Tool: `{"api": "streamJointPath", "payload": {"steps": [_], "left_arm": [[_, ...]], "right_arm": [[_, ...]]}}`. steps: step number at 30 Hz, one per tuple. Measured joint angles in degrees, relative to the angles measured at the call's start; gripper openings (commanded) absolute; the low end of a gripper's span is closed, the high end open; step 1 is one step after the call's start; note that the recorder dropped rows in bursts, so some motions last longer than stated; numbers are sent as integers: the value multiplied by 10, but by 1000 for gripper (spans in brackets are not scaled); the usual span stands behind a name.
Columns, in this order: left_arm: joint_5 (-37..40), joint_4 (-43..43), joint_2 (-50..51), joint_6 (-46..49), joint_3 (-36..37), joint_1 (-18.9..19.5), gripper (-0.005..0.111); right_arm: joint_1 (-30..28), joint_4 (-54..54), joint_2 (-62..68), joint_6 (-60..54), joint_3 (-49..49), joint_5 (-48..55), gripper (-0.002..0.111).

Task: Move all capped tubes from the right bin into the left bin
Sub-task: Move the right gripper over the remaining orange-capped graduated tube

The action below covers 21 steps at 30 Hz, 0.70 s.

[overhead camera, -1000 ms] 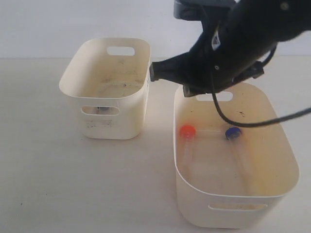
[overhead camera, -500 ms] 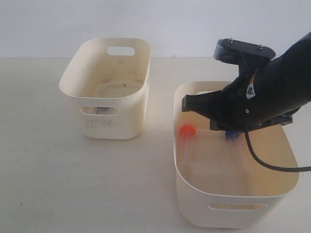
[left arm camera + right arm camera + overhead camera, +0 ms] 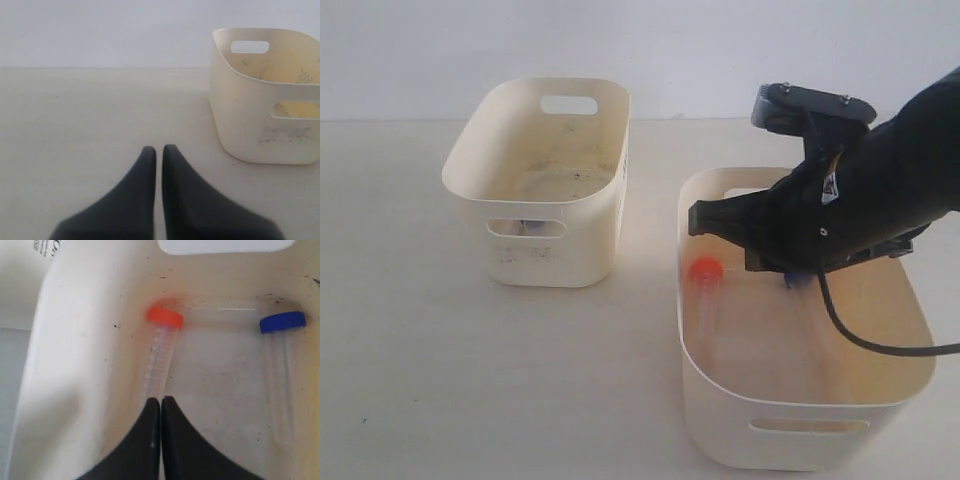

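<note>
In the right bin [image 3: 720, 430], an orange-capped tube [image 3: 160, 357] and a blue-capped tube [image 3: 281, 323] lie flat. The right jaws sit closed and empty by the orange one's bottom end. They should open wide, go down around it, then squeeze softly.

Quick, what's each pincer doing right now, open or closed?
Left pincer: closed, holding nothing.
Right pincer: closed, holding nothing.

Right arm [image 3: 895, 185], right of frame: matte black rounded housing, small pale marking [image 3: 834, 186], thin black cable [image 3: 865, 342] trailing. Dark bracket [image 3: 812, 106] on top carries small screws [image 3: 786, 88]. Left gripper [image 3: 158, 149] and right gripper [image 3: 160, 400]: paired black fingers [image 3: 130, 205], tapering to blunt tips.
</note>
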Motion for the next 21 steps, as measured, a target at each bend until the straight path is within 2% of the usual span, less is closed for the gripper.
{"api": "streamJointPath", "payload": {"steps": [21], "left_arm": [[0, 0, 0, 0, 0, 0, 4]], "right_arm": [[0, 17, 101, -18, 0, -33, 0]]}}
